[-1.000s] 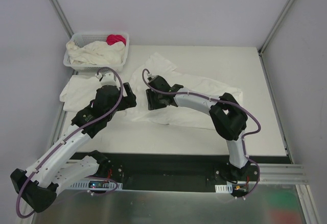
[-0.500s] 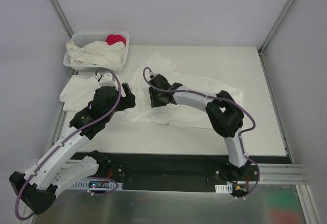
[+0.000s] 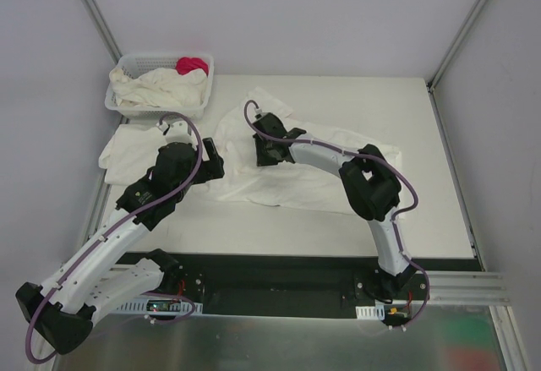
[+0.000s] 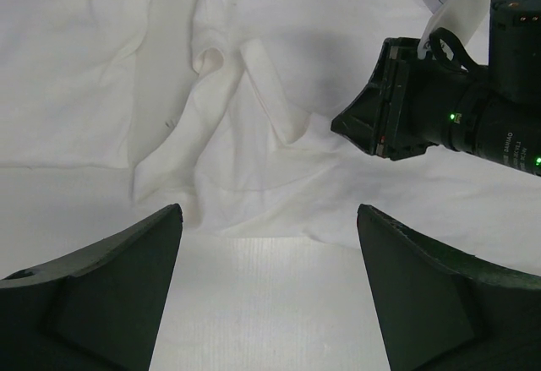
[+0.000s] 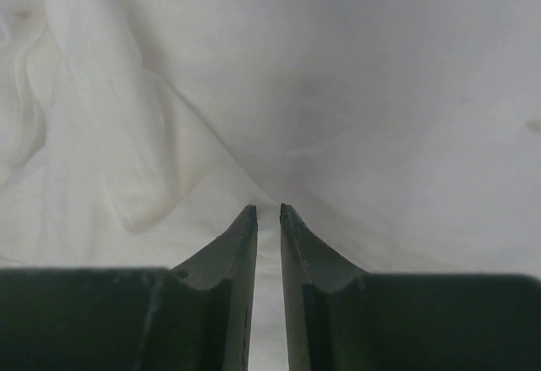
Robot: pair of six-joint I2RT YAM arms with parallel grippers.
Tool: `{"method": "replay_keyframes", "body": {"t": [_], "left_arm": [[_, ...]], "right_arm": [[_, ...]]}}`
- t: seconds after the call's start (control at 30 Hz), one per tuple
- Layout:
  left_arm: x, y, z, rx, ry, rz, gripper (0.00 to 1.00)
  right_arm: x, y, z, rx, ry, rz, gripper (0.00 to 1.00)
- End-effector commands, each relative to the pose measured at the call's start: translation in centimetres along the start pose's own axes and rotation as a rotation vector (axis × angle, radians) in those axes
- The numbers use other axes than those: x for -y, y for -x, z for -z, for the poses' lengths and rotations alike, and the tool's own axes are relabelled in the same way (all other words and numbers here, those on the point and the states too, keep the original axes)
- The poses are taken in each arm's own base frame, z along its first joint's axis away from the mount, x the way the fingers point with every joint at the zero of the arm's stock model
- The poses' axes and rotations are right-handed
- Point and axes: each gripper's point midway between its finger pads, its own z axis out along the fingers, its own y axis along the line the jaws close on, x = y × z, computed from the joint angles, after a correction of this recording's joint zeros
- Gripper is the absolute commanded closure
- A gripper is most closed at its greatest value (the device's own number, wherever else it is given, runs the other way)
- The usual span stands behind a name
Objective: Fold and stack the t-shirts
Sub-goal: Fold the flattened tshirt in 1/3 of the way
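A crumpled white t-shirt [image 3: 317, 181] lies spread across the middle of the table. My right gripper [image 3: 260, 144] sits on its upper left part with the jaws nearly closed but no fabric pinched between the fingertips [image 5: 247, 219]. My left gripper [image 3: 213, 153] is open and empty, well above bare table at the shirt's left edge [image 4: 211, 185]. In the left wrist view the right gripper [image 4: 397, 122] shows ahead on the shirt. A flat folded white shirt [image 3: 127, 144] lies at the far left.
A white lattice basket [image 3: 204, 92] at the back left holds more cream shirts [image 3: 156, 88] and a pink-red cloth [image 3: 191, 65]. Bare table [image 3: 279, 227] runs along the near edge. Frame posts stand at the back corners.
My right gripper has moved away from the arm bases toward the back of the table, leaving the shirt's fabric where it was. The left gripper has shifted only slightly.
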Motion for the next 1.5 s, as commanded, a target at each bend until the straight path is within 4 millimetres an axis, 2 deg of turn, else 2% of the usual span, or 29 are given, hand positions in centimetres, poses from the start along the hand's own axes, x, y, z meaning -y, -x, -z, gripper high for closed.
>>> {"method": "replay_keyframes", "body": {"t": [0.0,0.2,0.23,0.33,0.53,0.6,0.87,1.2,1.23,1.43,1.47], "left_arm": [[-0.1,0.3,0.0,0.017,0.010,-0.023,0.17],[-0.3,0.1,-0.1,0.015,0.015,-0.017,0.17],[-0.2,0.0,-0.1,0.013,0.014,-0.018,0.17],[0.0,0.0,-0.3,0.004,0.015,-0.014,0.17],[0.5,-0.1,-0.9,-0.011,0.007,-0.008,0.17],[0.6,-0.1,-0.9,-0.011,0.002,-0.008,0.17],[1.0,-0.2,-1.2,-0.019,-0.014,-0.014,0.17],[1.2,-0.8,-1.6,-0.033,-0.026,-0.011,0.17],[1.3,-0.8,-1.6,-0.032,-0.027,-0.009,0.17],[1.3,-1.2,-1.8,-0.039,-0.029,-0.005,0.18],[1.3,-1.2,-1.8,-0.038,-0.028,-0.005,0.18]], "right_arm": [[0.6,2.5,-0.1,0.046,-0.011,0.000,0.80],[1.0,3.0,0.0,0.041,-0.001,0.004,0.69],[0.8,3.1,0.0,0.042,0.004,0.007,0.65],[0.2,2.7,-0.1,0.029,0.033,0.002,0.61],[-0.4,2.2,0.2,0.014,0.054,-0.022,0.60],[-1.2,2.0,0.7,0.003,0.090,-0.018,0.60],[-1.8,2.0,1.9,0.009,0.124,-0.013,0.60],[-2.9,3.1,4.3,0.034,0.173,0.016,0.59],[-3.1,3.7,4.5,0.044,0.181,0.025,0.59],[-3.4,3.5,4.6,0.034,0.189,0.023,0.58],[-3.3,3.0,4.4,0.024,0.186,0.018,0.58]]}}
